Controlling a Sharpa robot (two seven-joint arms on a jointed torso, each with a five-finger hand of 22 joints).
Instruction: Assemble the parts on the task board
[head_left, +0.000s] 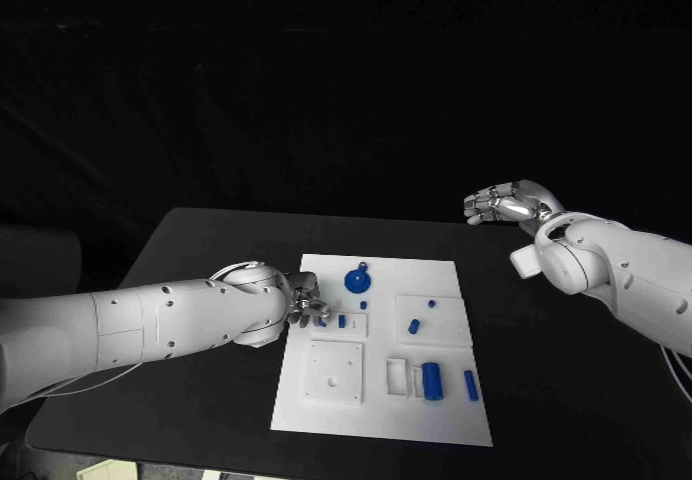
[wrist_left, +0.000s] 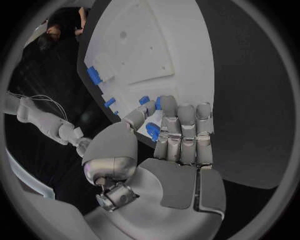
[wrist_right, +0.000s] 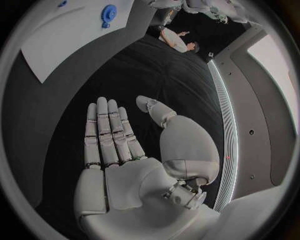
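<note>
Task board (head_left: 378, 420) mid-table (head_left: 188, 400), about eight blue parts: two cylinders (head_left: 431, 379) near-right. Left hand (head_left: 299, 303) at board's left edge, fingers (wrist_left: 181, 125) pinching one part (wrist_left: 152, 131). Blue disc (head_left: 358, 279) farther. Right hand (head_left: 505, 205) far right, open, empty.

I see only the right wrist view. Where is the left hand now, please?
Observer: The left hand is at the left edge of the task board.
Operator: Does it hold a part?
Observer: In the left wrist view, a small blue part sits between thumb and fingers; I cannot tell if it is gripped.
Operator: Are other parts on the board?
Observer: A thick blue cylinder lies near the robot's edge, beside a thinner blue peg.
</note>
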